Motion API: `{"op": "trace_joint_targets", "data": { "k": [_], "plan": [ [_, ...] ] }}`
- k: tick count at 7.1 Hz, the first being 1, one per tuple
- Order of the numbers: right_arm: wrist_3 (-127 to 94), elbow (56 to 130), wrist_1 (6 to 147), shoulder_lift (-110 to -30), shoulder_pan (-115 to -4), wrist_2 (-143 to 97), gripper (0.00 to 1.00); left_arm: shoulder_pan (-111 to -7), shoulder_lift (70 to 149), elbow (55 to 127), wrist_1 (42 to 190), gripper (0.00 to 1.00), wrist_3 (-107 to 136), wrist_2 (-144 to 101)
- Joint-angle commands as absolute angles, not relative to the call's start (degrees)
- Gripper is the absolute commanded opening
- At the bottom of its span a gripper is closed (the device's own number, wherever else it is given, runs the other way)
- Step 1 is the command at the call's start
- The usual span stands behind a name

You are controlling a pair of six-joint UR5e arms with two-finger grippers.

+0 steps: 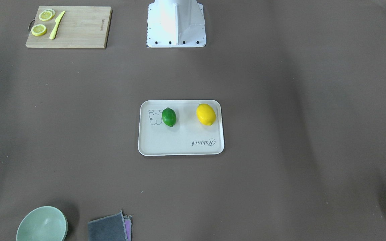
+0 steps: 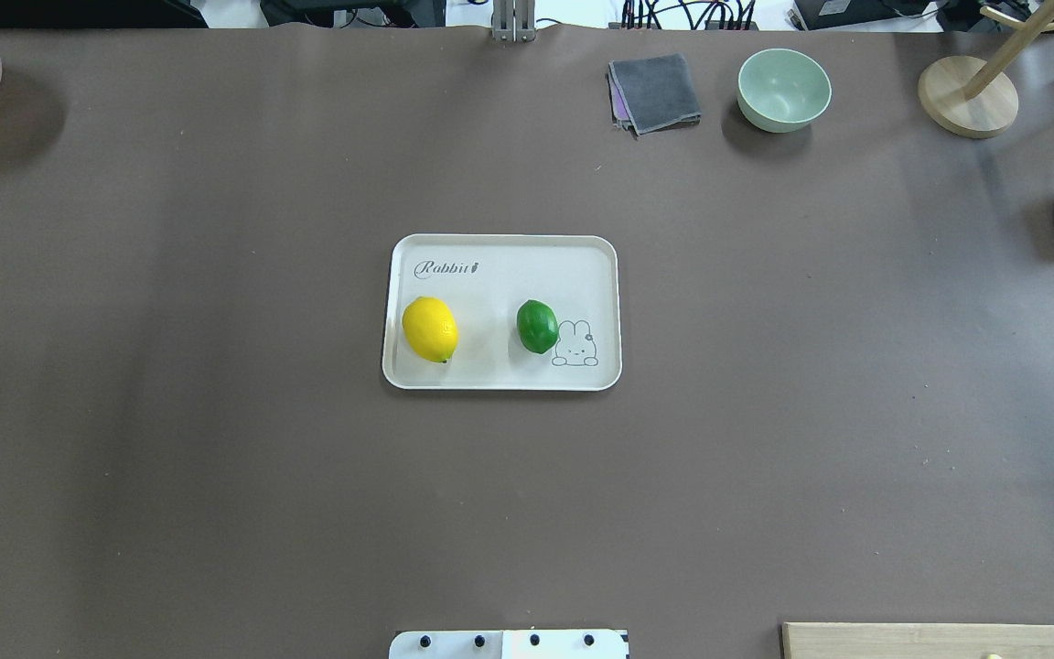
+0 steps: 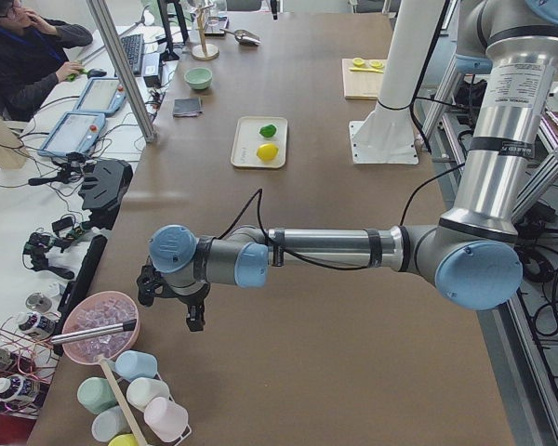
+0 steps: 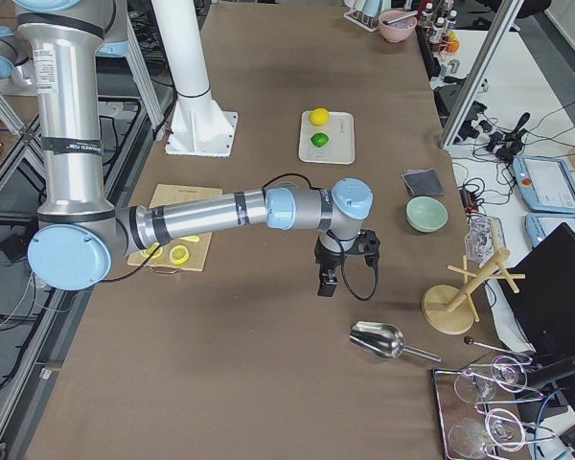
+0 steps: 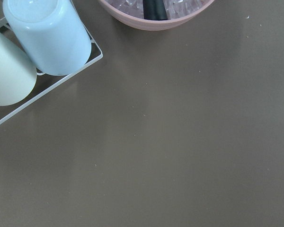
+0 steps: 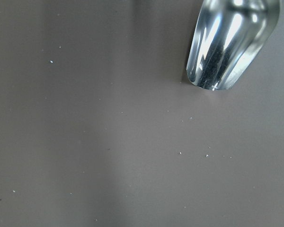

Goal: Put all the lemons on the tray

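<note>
left arm elbow [image 3: 474,276] nearest in left side view. left gripper [image 3: 172,308] hung beside pink ice bowl [image 3: 100,327]; empty, opening could not be told. right gripper [image 4: 345,273] hung near steel scoop [image 4: 377,340]; same. yellow lemon [image 2: 430,329] and green lemon [image 2: 537,326] lay apart on tray [image 2: 600,275], inside rim. judged: placement complete. advised: no further grasp, arms well clear of tray, lemon slices [image 1: 39,30] left on cutting board [image 1: 82,26].
</note>
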State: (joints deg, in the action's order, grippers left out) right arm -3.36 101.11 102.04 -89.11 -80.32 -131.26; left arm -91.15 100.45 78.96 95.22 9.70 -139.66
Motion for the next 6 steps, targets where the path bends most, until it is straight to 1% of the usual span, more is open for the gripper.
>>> {"op": "trace_joint_targets", "data": {
  "k": [1,6],
  "plan": [
    [-4.56,101.07,102.04,-89.12,-80.24,-132.62,1.00,-91.14,100.37,79.01,95.19,0.98,9.67,-139.66],
    [-4.57,100.64,102.04,-89.12,-79.89,-132.71,1.00,-91.14,100.46,79.10,95.19,0.98,9.58,-139.66]
  ]
}}
